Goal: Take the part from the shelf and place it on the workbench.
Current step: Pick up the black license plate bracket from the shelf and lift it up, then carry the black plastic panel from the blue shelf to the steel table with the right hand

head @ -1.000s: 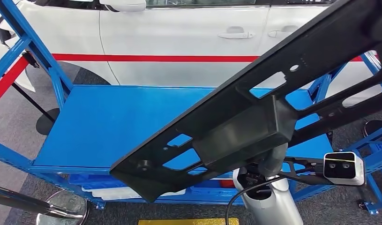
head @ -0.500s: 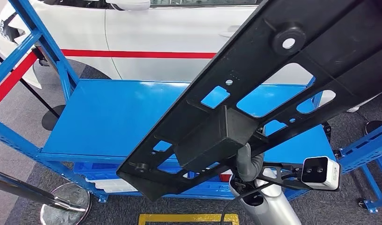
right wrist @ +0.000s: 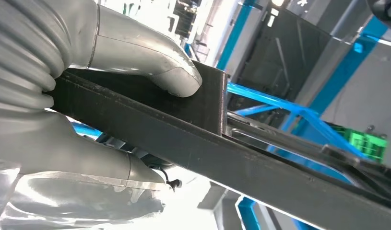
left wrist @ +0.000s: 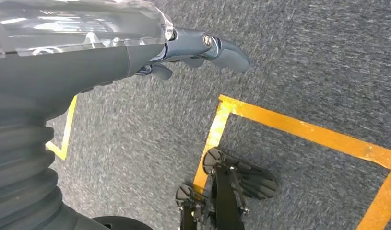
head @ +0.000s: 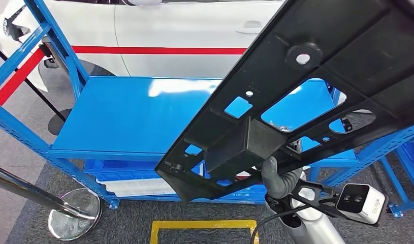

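1. The part (head: 316, 96) — a long black panel with cut-out windows and a boxy block on its underside — is up in the air in my right hand (head: 278, 178), slanting from low near the front edge of the blue shelf (head: 128, 122) to high over the shelf's right end. It touches no surface.

2. My right hand is clamped on it: in the right wrist view the thumb (right wrist: 169, 72) presses on the block and the rest of the hand sits under the long rail, so the part is pinched between them.

3. My left hand (left wrist: 198, 48) hangs over grey carpet (left wrist: 303, 62) marked with yellow tape (left wrist: 303, 129); it holds nothing and its fingers look loosely apart.

4. The step in hand, as I judge it, is carrying the part away from the shelf toward the workbench, which I cannot see from here.

5. To do it well I should keep the grip firm at the block — the panel is long and held at one spot, so it will want to swing and lever out of my fingers.

6. I should turn slowly and keep both ends away from the blue uprights (head: 57, 56) and the white car (head: 189, 30) behind.
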You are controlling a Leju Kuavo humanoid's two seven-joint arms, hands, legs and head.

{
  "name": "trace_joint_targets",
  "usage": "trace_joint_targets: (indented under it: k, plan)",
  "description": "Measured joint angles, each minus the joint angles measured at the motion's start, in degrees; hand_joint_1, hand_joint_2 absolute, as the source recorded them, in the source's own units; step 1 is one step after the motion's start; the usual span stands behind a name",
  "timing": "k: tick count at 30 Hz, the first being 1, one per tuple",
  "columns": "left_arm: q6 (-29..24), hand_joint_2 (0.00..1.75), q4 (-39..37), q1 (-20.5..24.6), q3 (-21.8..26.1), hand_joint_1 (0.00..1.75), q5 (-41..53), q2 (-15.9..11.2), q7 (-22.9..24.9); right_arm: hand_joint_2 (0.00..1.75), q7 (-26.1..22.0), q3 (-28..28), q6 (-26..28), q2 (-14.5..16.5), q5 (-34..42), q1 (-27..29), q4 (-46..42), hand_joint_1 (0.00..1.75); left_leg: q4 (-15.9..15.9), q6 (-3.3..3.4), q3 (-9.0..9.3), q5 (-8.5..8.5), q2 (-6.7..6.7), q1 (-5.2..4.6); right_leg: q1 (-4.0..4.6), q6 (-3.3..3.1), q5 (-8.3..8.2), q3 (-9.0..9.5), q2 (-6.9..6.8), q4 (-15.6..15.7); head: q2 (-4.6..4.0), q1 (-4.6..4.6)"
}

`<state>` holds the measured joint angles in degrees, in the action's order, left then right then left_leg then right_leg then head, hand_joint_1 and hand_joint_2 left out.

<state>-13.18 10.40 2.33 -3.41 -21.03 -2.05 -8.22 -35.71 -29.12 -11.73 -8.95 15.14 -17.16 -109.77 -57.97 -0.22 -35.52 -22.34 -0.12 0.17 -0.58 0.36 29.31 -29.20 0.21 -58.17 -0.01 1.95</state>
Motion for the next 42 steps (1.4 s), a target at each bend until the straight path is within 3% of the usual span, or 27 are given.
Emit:
trace_joint_targets:
  k: [2,3,6,7,8,9,10,11,12,14,16,18,19,22,23,24,25,27,29,31,33,34,37,38,39,40,42]
  plan:
    - [-0.7,1.75,-0.1,-0.3,0.0,0.00,-0.3,0.0,0.5,1.75,0.0,-0.1,0.2,-0.5,0.4,-0.3,0.0,1.75,-0.4,-0.66,-0.63,-0.31,-0.08,0.21,-0.07,-0.99,-1.00,-0.85,-0.20,0.3,0.00,-0.01]
    - [-1.1,1.75,-0.2,-0.4,0.0,0.00,-0.5,0.0,0.7,1.75,0.0,-0.1,0.3,-0.7,0.7,-0.5,0.0,1.75,-1.6,-0.94,-1.28,-1.86,-0.11,0.33,-0.09,-1.57,-1.72,-1.54,-0.32,0.5,0.01,-0.01]
    - [-2.1,1.75,-0.2,-0.8,0.2,0.00,-1.5,-0.3,0.2,1.75,0.0,0.0,0.0,-1.8,1.3,-0.8,0.1,1.75,-10.7,-1.32,-3.81,-10.13,-0.11,0.52,0.16,-2.41,-3.68,-3.94,-0.48,0.6,0.01,-0.01]
    - [-2.3,1.75,-0.2,-1.0,0.4,0.00,-1.9,-0.4,0.0,1.75,0.0,0.2,-0.5,-2.2,1.4,-0.8,0.2,1.75,-14.1,-1.35,-4.35,-11.84,-0.11,0.53,0.34,-2.46,-4.28,-4.75,-0.50,0.6,0.01,-0.01]
    - [-2.4,1.75,-0.2,-1.1,0.5,0.00,-2.3,-0.5,-0.2,1.75,0.0,0.5,-1.3,-2.6,1.5,-0.6,0.3,1.75,-16.4,-1.30,-4.29,-12.15,-0.11,0.51,0.53,-2.49,-4.96,-5.67,-0.52,0.6,0.01,-0.01]
    - [-2.4,1.75,-0.2,-1.1,0.7,0.00,-2.6,-0.6,-0.4,1.75,0.0,0.7,-2.2,-2.8,1.4,-0.5,0.5,1.75,-17.5,-1.19,-3.66,-11.44,-0.11,0.48,0.69,-2.49,-5.63,-6.59,-0.55,0.5,0.01,-0.01]
    - [-2.3,1.75,-0.2,-1.2,0.8,0.00,-2.8,-0.7,-0.4,1.75,0.0,0.8,-3.0,-3.0,1.3,-0.3,0.6,1.75,-16.4,-1.01,-2.02,-9.76,-0.11,0.44,0.83,-2.47,-6.28,-7.43,-0.57,0.5,0.01,-0.01]
    - [-2.2,1.75,-0.2,-1.2,1.0,0.00,-2.9,-0.8,-0.5,1.75,0.0,0.9,-4.0,-3.1,1.0,-0.1,0.7,1.75,-13.4,-0.74,0.69,-7.99,-0.11,0.35,0.94,-2.41,-6.94,-8.21,-0.59,0.4,0.01,-0.01]
    - [-2.0,1.75,-0.2,-1.2,1.1,0.00,-3.0,-0.9,-0.5,1.75,0.0,0.9,-4.8,-3.2,0.6,0.2,0.7,1.75,-9.0,-0.40,3.97,-7.42,-0.10,0.17,1.03,-2.28,-7.50,-8.74,-0.60,0.4,0.01,-0.01]
    - [-1.8,1.75,-0.2,-1.0,1.5,0.00,-3.0,-1.1,-0.4,1.75,0.0,1.1,-6.0,-3.2,-0.2,0.6,0.7,1.75,-0.3,0.24,9.83,-8.25,-0.09,-0.28,1.09,-1.84,-8.58,-9.24,-0.73,0.4,0.01,-0.01]
    - [-1.7,1.75,-0.2,-0.9,1.8,0.00,-3.0,-1.1,-0.2,1.75,0.0,1.2,-6.8,-3.2,-0.7,1.0,0.6,1.75,2.9,0.78,11.40,-8.89,-0.09,-0.68,0.87,-1.18,-9.67,-9.20,-0.91,0.6,0.01,0.00]
    - [-1.6,1.75,-0.2,-0.8,1.9,0.00,-2.7,-1.1,0.1,1.75,0.0,1.4,-7.4,-3.2,-1.3,1.4,0.5,1.75,3.2,1.50,10.63,-7.49,0.10,-0.57,0.66,-0.49,-9.67,-9.51,-0.80,0.6,0.01,0.02]
    - [-1.7,1.75,-0.3,-0.7,1.9,0.00,-2.4,-1.0,0.4,1.75,0.0,1.6,-7.6,-3.3,-1.5,1.6,0.4,1.75,3.5,1.88,10.03,-6.61,0.27,-0.46,0.58,-0.20,-8.05,-10.03,-0.65,-0.5,0.01,0.01]
    - [-1.9,1.75,-0.3,-0.6,1.9,0.00,-1.4,-0.8,0.8,1.75,0.0,2.1,-7.5,-3.6,-1.8,2.4,0.3,1.75,3.5,2.41,7.47,-4.29,0.68,-0.38,0.14,0.55,0.58,-12.70,-0.34,-10.2,0.01,-0.01]
    - [-1.9,1.75,-0.3,-0.6,1.8,0.00,-1.1,-0.8,0.9,1.75,0.0,2.3,-7.4,-3.8,-1.8,2.8,0.2,1.75,3.3,2.36,6.51,-3.62,0.71,-0.38,-0.01,0.80,1.94,-13.27,-0.34,-13.8,0.01,-0.01]
    - [-1.7,1.75,-0.3,-0.6,1.8,0.00,-0.9,-0.7,0.9,1.75,0.0,2.4,-7.3,-4.0,-1.9,3.2,0.1,1.75,3.0,2.26,5.50,-3.00,0.73,-0.37,-0.17,1.01,1.90,-13.17,-0.35,-16.1,0.01,-0.01]
    - [-1.6,1.75,-0.3,-0.6,1.8,0.00,-0.6,-0.8,0.9,1.75,0.0,2.5,-7.2,-4.2,-2.0,3.5,-0.1,1.75,2.7,2.12,4.44,-2.46,0.73,-0.35,-0.34,1.16,0.74,-12.10,-0.35,-16.4,0.01,-0.01]
    - [-1.2,1.75,-0.3,-0.6,1.8,0.00,-0.4,-0.8,0.9,1.75,0.0,2.7,-7.2,-4.7,-2.1,3.9,-0.6,1.75,1.8,1.69,2.53,-1.64,0.69,-0.29,-0.67,1.28,-1.58,-6.83,-0.33,-11.0,0.01,-0.01]
    - [-1.0,1.75,-0.2,-0.5,1.8,0.00,-0.4,-0.9,0.9,1.75,0.0,2.9,-7.3,-5.1,-1.9,4.0,-1.2,1.75,0.8,1.10,1.22,-1.06,0.61,-0.38,-0.60,0.95,-0.80,-1.04,-0.23,-3.1,0.01,0.00]
    - [-0.8,1.75,-0.2,-0.4,1.8,0.00,-0.8,-0.9,0.8,1.75,0.0,3.1,-7.6,-5.4,-1.3,4.0,-1.5,1.75,0.4,0.37,0.62,-0.38,0.56,-0.43,-0.20,0.12,0.26,0.85,-0.13,0.3,0.01,0.00]
    - [-0.9,1.75,-0.3,-0.5,1.8,0.00,-1.4,-1.0,0.8,1.75,0.0,3.1,-8.3,-5.6,-0.5,3.8,-1.5,1.75,0.1,-0.36,0.10,-0.19,0.52,-0.18,-0.10,-1.00,-0.56,0.07,-0.31,0.5,0.01,0.00]
    - [-1.1,1.75,-0.3,-0.5,1.9,0.00,-1.7,-0.9,0.8,1.75,0.0,3.1,-8.7,-5.6,-0.1,3.5,-1.5,1.75,-0.9,-0.66,-0.49,-1.47,0.50,-0.03,-0.09,-1.55,-1.18,-0.53,-0.45,0.6,0.01,0.00]
    - [-1.7,1.75,-0.3,-0.5,2.0,0.00,-2.4,-0.7,0.8,1.75,0.0,3.0,-9.6,-5.7,0.5,2.5,-1.2,1.75,-10.1,-1.21,-3.51,-9.73,0.48,0.22,0.13,-2.49,-3.33,-3.11,-0.63,0.6,0.01,0.00]
    - [-1.9,1.75,-0.3,-0.6,2.0,0.00,-2.6,-0.7,0.7,1.75,0.0,3.0,-9.9,-5.7,0.6,2.4,-1.1,1.75,-13.7,-1.25,-4.25,-11.47,0.47,0.23,0.31,-2.56,-4.06,-4.08,-0.64,0.6,0.01,0.00]
    - [-2.1,1.75,-0.3,-0.6,2.0,0.00,-2.8,-0.6,0.6,1.75,0.0,2.9,-10.3,-5.7,0.7,2.3,-0.9,1.75,-16.0,-1.18,-4.29,-11.77,0.47,0.21,0.49,-2.59,-4.78,-5.05,-0.65,0.6,0.01,0.01]
    - [-2.2,1.75,-0.3,-0.6,2.1,0.00,-3.0,-0.5,0.4,1.75,0.0,2.8,-10.8,-5.7,0.8,2.3,-0.7,1.75,-16.5,-1.01,-3.45,-10.79,0.46,0.16,0.65,-2.58,-5.47,-5.99,-0.68,0.5,0.01,0.01]
    - [-2.3,1.75,-0.3,-0.7,2.2,0.00,-3.3,-0.3,-0.1,1.75,0.0,2.7,-12.2,-5.6,0.8,2.2,-0.3,1.75,-11.6,-0.44,1.39,-7.47,0.46,-0.06,0.84,-2.47,-6.73,-7.57,-0.72,0.3,0.01,0.02]
